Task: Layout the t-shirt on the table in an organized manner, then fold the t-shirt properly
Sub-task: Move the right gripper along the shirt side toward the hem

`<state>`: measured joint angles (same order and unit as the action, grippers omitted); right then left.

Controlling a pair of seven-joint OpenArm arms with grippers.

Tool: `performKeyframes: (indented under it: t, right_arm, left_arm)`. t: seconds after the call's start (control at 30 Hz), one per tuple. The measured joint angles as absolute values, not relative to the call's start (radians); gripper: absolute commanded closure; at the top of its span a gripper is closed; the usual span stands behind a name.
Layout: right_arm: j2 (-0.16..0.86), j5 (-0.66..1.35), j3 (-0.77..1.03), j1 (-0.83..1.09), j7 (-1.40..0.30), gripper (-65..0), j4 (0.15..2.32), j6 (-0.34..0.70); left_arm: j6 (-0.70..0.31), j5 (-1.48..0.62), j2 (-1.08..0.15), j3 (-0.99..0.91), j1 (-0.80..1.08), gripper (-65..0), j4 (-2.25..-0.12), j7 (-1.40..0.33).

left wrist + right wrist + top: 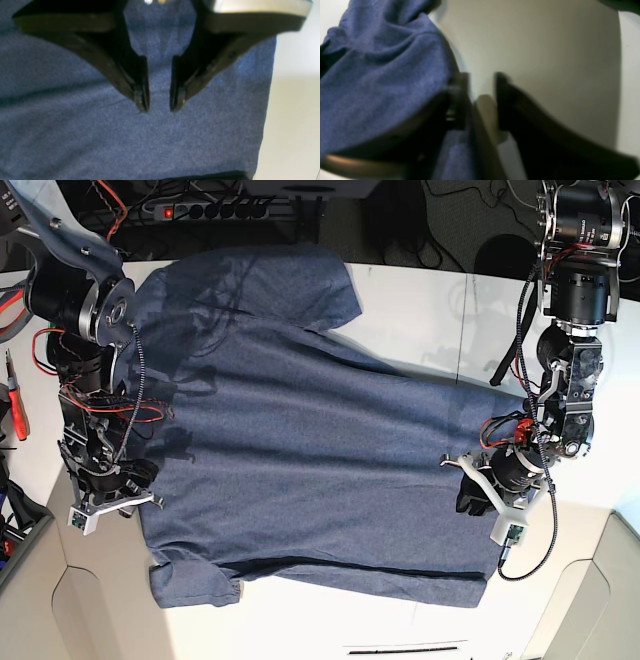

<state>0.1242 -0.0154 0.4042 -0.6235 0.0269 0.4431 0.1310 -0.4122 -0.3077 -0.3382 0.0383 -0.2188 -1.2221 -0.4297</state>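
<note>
The navy-blue t-shirt (300,450) lies spread flat on the white table (420,310), with no lettering showing. My left gripper (470,498) is at the shirt's right edge. In the left wrist view the left gripper (160,105) is open and empty, its fingertips (142,102) just above the shirt (100,140), with bare table (295,100) to the right. My right gripper (135,480) is at the shirt's left edge. In the right wrist view the right gripper (480,100) is open, and bunched shirt (382,75) lies against its left finger (460,100) over the table (532,37).
Red-handled tools (15,395) lie at the far left of the table. A power strip (215,208) and cables sit behind the table. The table runs on below the shirt's lower side.
</note>
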Motion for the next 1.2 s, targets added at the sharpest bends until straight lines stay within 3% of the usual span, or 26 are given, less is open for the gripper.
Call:
performKeyframes:
  t: [0.07,0.47,1.2]
  right_arm:
    - [0.121,-0.016,0.404,-0.624,0.027,-35.6,0.443,0.131]
    - [0.033,0.030,0.404,-0.624,0.023,-35.6,0.443,0.158]
    - [0.044,0.030,0.404,-0.561,0.110,-35.0,0.453,0.113]
  left_arm:
    - [-0.412,-0.308,-0.338,0.038,-0.219,-18.0,-1.222,-0.430]
    - [-0.412,-0.308,-0.338,0.038,-0.219,-18.0,-1.222,-0.430]
    - [-0.412,-0.308,-0.338,0.038,-0.219,-18.0,-1.222,-0.434]
